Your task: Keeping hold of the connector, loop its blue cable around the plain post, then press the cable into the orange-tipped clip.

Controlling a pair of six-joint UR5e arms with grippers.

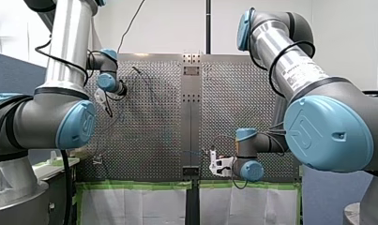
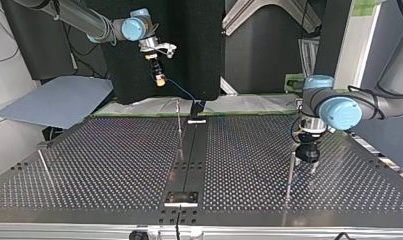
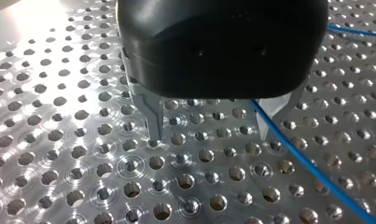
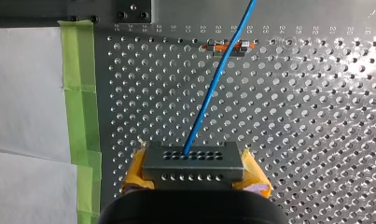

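In the right wrist view my right gripper point(image 4: 192, 176) is shut on a grey connector block point(image 4: 192, 161), with yellow pads point(image 4: 135, 173) on either side of it. The blue cable point(image 4: 213, 88) leaves the connector and runs ahead across the orange-tipped clip point(image 4: 227, 46). Seen in the top view, my right gripper point(image 2: 160, 77) hangs above the plate's far edge with the cable point(image 2: 181, 91) drooping from it. My left gripper point(image 3: 209, 136) stands open just over the perforated plate, and the blue cable point(image 3: 311, 168) runs past one metal finger point(image 3: 154, 122). A thin plain post point(image 2: 289, 175) stands beside my left gripper point(image 2: 308, 161).
Two other thin posts rise from the perforated plate point(image 2: 99, 170), one at the middle point(image 2: 179, 117) and one at the top view's left point(image 2: 44, 166). Green tape point(image 4: 80, 107) and white sheeting border the plate. A dark centre strip point(image 2: 189, 155) divides the plate.
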